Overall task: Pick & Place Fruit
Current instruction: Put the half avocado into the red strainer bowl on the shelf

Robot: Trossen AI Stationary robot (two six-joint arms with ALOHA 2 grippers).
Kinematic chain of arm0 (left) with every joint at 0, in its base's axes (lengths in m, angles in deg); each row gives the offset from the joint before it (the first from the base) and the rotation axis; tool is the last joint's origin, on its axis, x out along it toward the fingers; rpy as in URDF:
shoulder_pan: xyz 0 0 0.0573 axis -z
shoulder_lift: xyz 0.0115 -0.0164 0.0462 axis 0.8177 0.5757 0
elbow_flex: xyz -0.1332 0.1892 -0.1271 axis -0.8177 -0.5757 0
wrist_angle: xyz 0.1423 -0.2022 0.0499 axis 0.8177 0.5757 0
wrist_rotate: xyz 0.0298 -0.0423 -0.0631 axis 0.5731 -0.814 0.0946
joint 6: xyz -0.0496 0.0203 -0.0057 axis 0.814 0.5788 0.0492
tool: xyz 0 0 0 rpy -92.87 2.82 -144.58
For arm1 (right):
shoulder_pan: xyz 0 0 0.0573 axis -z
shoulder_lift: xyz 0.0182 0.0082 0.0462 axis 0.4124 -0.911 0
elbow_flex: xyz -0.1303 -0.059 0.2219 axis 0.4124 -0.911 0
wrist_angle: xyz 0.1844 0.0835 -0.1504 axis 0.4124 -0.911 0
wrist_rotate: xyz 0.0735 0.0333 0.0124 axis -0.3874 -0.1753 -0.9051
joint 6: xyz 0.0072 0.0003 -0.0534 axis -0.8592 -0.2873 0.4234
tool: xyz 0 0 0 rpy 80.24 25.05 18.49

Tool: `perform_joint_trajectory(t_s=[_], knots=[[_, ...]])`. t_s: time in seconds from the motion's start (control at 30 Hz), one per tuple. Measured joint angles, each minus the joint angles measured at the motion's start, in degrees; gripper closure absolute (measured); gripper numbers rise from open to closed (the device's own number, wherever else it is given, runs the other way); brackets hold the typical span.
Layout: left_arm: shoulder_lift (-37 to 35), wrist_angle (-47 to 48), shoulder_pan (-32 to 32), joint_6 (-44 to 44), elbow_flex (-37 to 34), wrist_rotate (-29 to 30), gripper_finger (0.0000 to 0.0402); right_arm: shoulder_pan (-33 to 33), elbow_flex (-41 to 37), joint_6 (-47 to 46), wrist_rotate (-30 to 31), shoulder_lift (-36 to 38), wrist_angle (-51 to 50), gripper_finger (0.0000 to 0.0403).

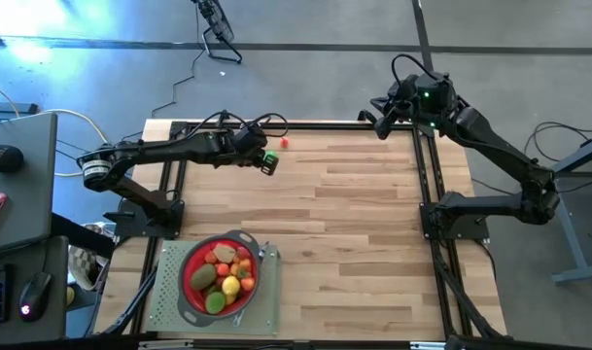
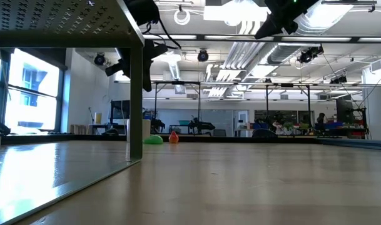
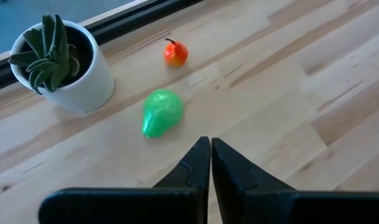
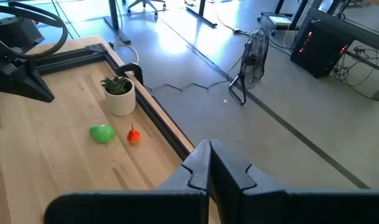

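Note:
Two toy fruits lie loose on the wooden table near its far edge: a green pear-shaped one (image 3: 161, 112) (image 1: 269, 157) on its side and a small orange-red one (image 3: 175, 53) (image 1: 284, 143). My left gripper (image 3: 210, 147) hangs shut above the table, slanting down, just short of the green fruit and clear of it. Several more fruits fill the red strainer bowl (image 1: 191, 279) at the near left. My right gripper (image 4: 209, 149) (image 1: 380, 126) is shut and held high over the table's far right corner.
A white pot with a spiky green plant (image 3: 65, 62) (image 4: 121, 96) stands by the far edge, close to the two loose fruits. The bowl sits on a pale perforated stand (image 1: 266, 301). Black frame rails (image 1: 427, 175) border the table. Bare wood (image 1: 354, 224) spreads across the middle.

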Motion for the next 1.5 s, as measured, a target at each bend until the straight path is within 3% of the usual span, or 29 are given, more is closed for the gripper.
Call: perform_joint_trajectory(t_s=[0.67,1.5], knots=[[0.0,0.1,0.0,-2.1,0.0,0.0,0.039,0.0,0.0,0.2,-0.4,0.0,0.0,0.04],[0.0,-0.3,0.0,1.4,0.0,-0.1,0.039,0.0,0.0,3.0,-0.4,0.0,0.0,0.04]])
